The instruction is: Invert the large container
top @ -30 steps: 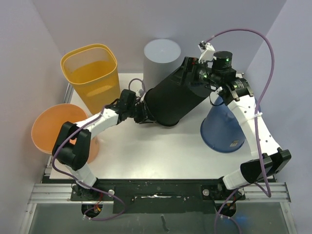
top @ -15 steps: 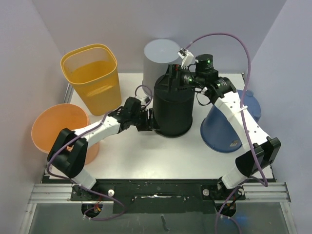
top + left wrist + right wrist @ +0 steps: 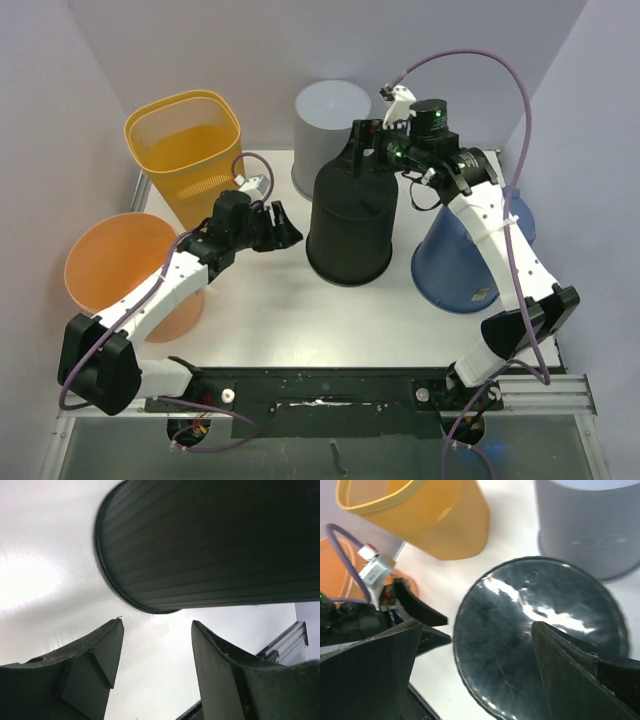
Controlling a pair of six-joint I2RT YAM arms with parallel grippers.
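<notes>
Black container [image 3: 349, 215] now standing inverted, left fingers [image 3: 97, 660] drawn back, apart

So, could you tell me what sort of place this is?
Likely a robot test cell: plain walls around a white table, two arms bolted to a metal rail, and a black ribbed plastic bin.

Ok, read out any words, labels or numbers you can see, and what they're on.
Nothing legible.
Blue bin: small sticker near its rim, too small to read.
Grey bin: embossed marks on its side, too blurred to read.
Black bin: no text visible.
</notes>
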